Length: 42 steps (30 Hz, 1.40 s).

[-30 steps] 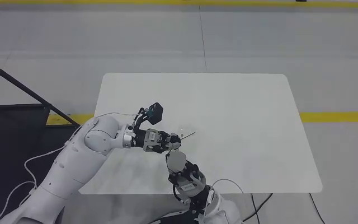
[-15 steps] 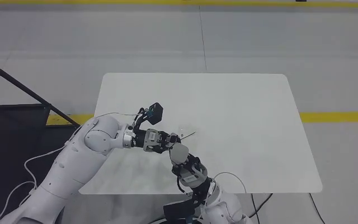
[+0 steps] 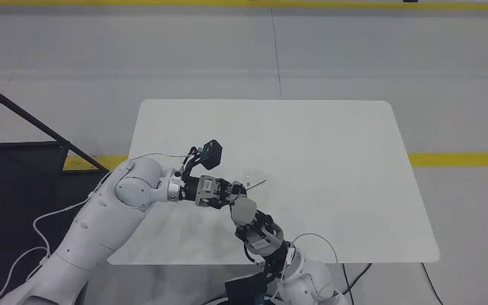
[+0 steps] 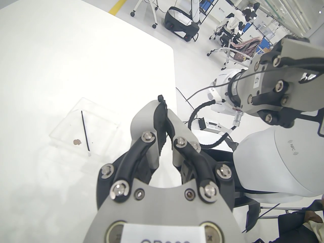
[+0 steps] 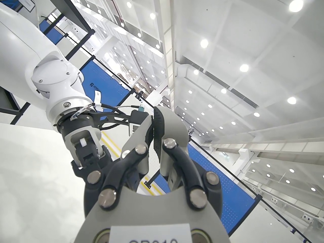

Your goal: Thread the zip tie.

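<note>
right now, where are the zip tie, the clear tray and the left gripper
zip tie (image 4: pixel 85 132): left wrist view, middle of its black strip
clear tray (image 4: pixel 66 127): left wrist view, bare floor beside the tie
left gripper (image 4: pixel 162 107): left wrist view, between its fingertips

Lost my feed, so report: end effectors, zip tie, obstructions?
Left end effector shut, right end effector shut, pointing up. Zip tie lying in clear tray, ungrasped.

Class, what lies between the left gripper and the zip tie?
Only bare table and rim of the clear tray: the zip tie lies in it, with nothing else between it and the left gripper, as the left wrist view shows.
</note>
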### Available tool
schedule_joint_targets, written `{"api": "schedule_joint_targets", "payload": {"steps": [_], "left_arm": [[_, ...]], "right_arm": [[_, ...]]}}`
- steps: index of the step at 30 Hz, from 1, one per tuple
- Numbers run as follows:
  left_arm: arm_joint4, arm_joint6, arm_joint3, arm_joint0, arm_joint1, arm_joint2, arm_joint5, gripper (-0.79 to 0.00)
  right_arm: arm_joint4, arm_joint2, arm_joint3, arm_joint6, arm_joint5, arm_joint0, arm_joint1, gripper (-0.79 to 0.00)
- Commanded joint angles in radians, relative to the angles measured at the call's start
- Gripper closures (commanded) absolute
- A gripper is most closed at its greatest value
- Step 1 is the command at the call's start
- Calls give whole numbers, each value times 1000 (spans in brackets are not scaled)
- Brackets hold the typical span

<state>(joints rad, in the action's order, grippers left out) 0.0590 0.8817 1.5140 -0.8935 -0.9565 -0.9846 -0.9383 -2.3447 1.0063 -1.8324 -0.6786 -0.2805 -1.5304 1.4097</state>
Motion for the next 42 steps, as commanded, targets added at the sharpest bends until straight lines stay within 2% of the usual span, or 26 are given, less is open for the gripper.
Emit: {"api": "schedule_joint_targets", "payload": {"steps": [1,25,39,42], "left_arm": [[0,0,0,0,0,0,0,0],[0,0,0,0,0,0,0,0],[0,0,0,0,0,0,0,0],[0,0,0,0,0,0,0,0]], "right_arm": [[-5,0,4,3,3,5,-2,0],[-2,-14,24,32,-15,37,-12,0],[-14,-20,5,12,-8,30,-15,0],[24,-7,-7,-48,38,46,-21,0]]}}
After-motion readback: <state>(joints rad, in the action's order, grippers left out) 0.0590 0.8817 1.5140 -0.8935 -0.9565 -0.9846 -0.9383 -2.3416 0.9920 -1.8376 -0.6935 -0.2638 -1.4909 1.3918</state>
